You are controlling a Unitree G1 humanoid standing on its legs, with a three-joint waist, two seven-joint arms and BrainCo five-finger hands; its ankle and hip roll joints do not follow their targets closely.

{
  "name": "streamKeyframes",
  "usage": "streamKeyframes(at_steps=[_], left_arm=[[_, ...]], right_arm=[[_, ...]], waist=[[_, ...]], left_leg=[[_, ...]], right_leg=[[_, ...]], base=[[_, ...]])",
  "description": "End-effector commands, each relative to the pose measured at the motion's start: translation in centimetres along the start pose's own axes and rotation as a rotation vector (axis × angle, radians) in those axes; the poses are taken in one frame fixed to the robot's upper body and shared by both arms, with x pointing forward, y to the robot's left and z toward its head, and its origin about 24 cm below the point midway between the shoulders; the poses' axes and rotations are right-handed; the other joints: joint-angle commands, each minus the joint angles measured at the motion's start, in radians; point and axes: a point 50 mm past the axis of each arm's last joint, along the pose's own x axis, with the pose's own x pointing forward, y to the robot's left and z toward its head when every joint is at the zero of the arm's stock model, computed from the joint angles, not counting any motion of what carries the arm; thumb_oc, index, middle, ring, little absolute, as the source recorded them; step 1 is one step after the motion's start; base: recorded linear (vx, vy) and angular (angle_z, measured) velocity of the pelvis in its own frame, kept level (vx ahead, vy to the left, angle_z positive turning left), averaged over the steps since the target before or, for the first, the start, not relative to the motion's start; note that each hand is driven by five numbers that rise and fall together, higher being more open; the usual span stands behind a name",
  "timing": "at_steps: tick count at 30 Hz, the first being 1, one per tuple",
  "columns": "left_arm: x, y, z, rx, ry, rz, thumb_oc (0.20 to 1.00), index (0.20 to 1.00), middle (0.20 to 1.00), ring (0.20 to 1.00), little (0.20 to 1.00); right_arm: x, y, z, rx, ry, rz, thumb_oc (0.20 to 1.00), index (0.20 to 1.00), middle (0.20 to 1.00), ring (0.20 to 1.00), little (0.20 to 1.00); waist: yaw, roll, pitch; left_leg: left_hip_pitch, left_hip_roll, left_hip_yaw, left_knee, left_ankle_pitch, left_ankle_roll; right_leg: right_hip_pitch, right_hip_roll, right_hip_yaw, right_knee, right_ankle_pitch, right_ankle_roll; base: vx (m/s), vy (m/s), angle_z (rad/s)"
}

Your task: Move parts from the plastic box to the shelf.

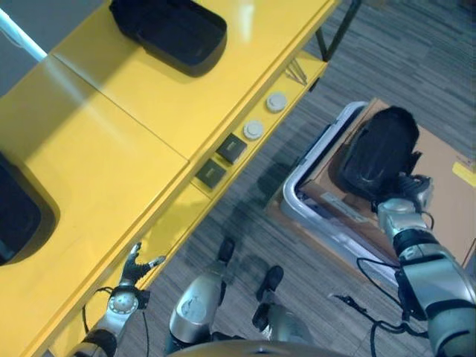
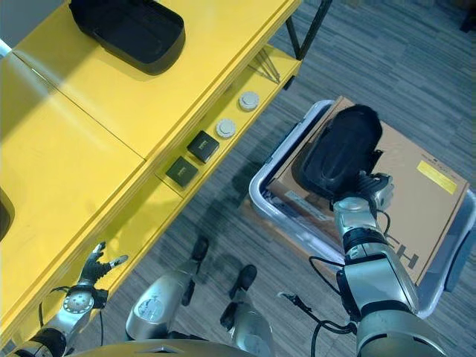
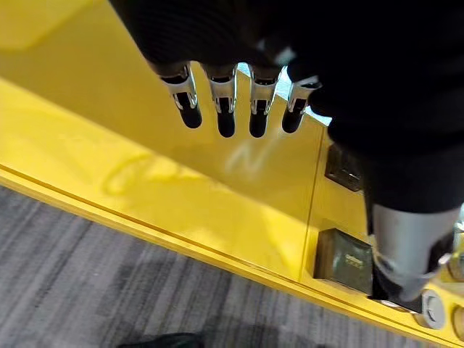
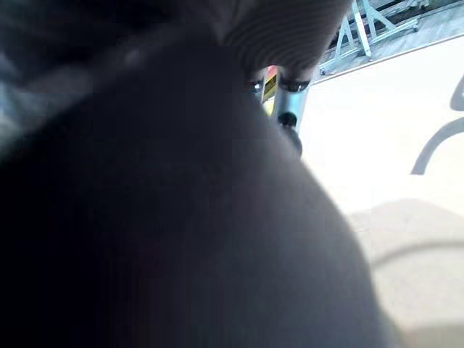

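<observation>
**Right hand at the black part over the box**

Your right hand (image 2: 362,195) meets the black part (image 2: 341,152), which sits on the cardboard (image 2: 416,186) inside the plastic box (image 2: 277,204); its fingers are closed, gripping the part. Your left hand (image 1: 135,265), fingers straight, hovers at the yellow shelf (image 1: 111,156) edge, well apart from the box. Another black part (image 2: 130,31) lies on the shelf.

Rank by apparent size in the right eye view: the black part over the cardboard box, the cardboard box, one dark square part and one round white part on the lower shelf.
1. cardboard box
2. black part, at the right hand
3. dark square part
4. round white part

The black part sits higher, nearer the camera, so it may look oversized.
</observation>
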Motion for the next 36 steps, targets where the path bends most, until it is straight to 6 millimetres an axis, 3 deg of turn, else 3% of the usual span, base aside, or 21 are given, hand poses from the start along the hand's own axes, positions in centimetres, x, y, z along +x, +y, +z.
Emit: streamKeyframes(at_steps=[1,5,13,17,18,22,23,25,26,30,36], left_arm=[[-0.8,-0.1,-1.0,0.076,0.008,-0.059,1.0,1.0,1.0,1.0,1.0],[-1.0,-1.3,-0.6,0.098,-0.009,-0.153,1.0,1.0,1.0,1.0,1.0],[-1.1,-4.0,1.7,0.051,-0.04,-0.399,1.0,1.0,1.0,1.0,1.0],[-1.0,-5.2,7.3,-0.096,-0.204,-0.546,1.0,1.0,1.0,1.0,1.0],[-1.2,-5.1,11.1,-0.155,-0.317,-0.575,1.0,1.0,1.0,1.0,1.0],[-1.4,-5.2,16.1,-0.198,-0.46,-0.617,1.0,1.0,1.0,1.0,1.0],[-2.0,-5.7,18.9,-0.22,-0.545,-0.66,1.0,1.0,1.0,1.0,1.0],[-2.7,-6.4,21.7,-0.236,-0.615,-0.688,1.0,1.0,1.0,1.0,1.0],[-3.8,-7.4,25.5,-0.25,-0.699,-0.709,1.0,1.0,1.0,1.0,1.0],[-3.4,-8.5,28.3,-0.171,-0.682,-0.602,1.0,1.0,1.0,1.0,1.0],[-1.9,-10.7,28.5,-0.02,-0.557,-0.527,1.0,1.0,1.0,1.0,1.0]], right_arm=[[0.0,-1.3,0.2,0.019,-0.069,-0.07,0.2,0.2,0.2,0.2,0.2],[-1.1,-0.5,0.4,0.089,-0.093,-0.05,0.2,0.2,0.2,0.2,0.2],[-3.2,0.7,3.1,0.202,-0.183,0.014,0.2,0.2,0.2,0.2,0.2],[-4.4,0.9,4.3,0.254,-0.242,0.051,0.2,0.2,0.2,0.2,0.2],[-5.2,0.9,4.7,0.266,-0.267,0.072,0.2,0.2,0.2,0.2,0.2],[-5.8,1.5,4.5,0.239,-0.288,0.114,0.2,0.2,0.2,0.2,0.2],[-6.1,2.1,4.5,0.219,-0.3,0.143,0.2,0.2,0.2,0.2,0.2],[-6.6,3.0,4.6,0.213,-0.303,0.18,0.2,0.2,0.2,0.2,0.2],[-7.6,4.5,5.2,0.199,-0.326,0.253,0.2,0.2,0.2,0.2,0.2],[-9.2,6.8,6.2,0.195,-0.349,0.355,0.2,0.2,0.2,0.2,0.2],[-10.7,9.2,7.7,0.171,-0.378,0.459,0.2,0.2,0.2,0.2,0.2]], waist=[[0.013,-0.026,-0.126],[0.005,-0.045,-0.168],[-0.043,-0.062,-0.249],[-0.074,-0.048,-0.272],[-0.085,-0.04,-0.277],[-0.101,-0.035,-0.289],[-0.11,-0.033,-0.295],[-0.122,-0.03,-0.303],[-0.143,-0.026,-0.313],[-0.173,-0.023,-0.333],[-0.203,-0.02,-0.355]], left_leg=[[0.01,0.039,0.003,0.009,-0.102,-0.025],[0.057,0.053,0.016,-0.01,-0.105,-0.028],[0.13,0.071,0.063,-0.026,-0.113,-0.031],[0.169,0.08,0.097,-0.021,-0.127,-0.03],[0.184,0.083,0.105,-0.017,-0.131,-0.029],[0.198,0.086,0.114,-0.016,-0.132,-0.029],[0.205,0.087,0.118,-0.018,-0.131,-0.029],[0.214,0.088,0.123,-0.023,-0.13,-0.029],[0.225,0.089,0.131,-0.032,-0.125,-0.031],[0.241,0.088,0.144,-0.05,-0.117,-0.034],[0.257,0.086,0.166,-0.058,-0.121,-0.033]], right_leg=[[-0.008,-0.054,-0.032,0.072,-0.088,0.063],[0.034,-0.042,-0.025,0.056,-0.087,0.061],[0.085,-0.031,0.014,0.033,-0.085,0.06],[0.116,-0.033,0.033,0.028,-0.088,0.062],[0.126,-0.034,0.039,0.03,-0.09,0.062],[0.136,-0.034,0.044,0.03,-0.091,0.062],[0.14,-0.034,0.046,0.029,-0.09,0.062],[0.144,-0.033,0.051,0.027,-0.089,0.064],[0.147,-0.029,0.064,0.021,-0.085,0.066],[0.148,-0.022,0.083,0.013,-0.082,0.072],[0.146,-0.018,0.103,0.011,-0.082,0.074]], base=[[0.07,-0.061,-0.02],[0.07,-0.071,-0.06],[0.04,-0.019,-0.14],[0.01,0.01,-0.24],[0.01,0.013,-0.2],[0.01,0.003,-0.06],[0.02,0.003,-0.13],[0.02,0.013,-0.13],[0.01,0.018,-0.13],[0.0,0.009,-0.12],[0.03,0.001,-0.11]])
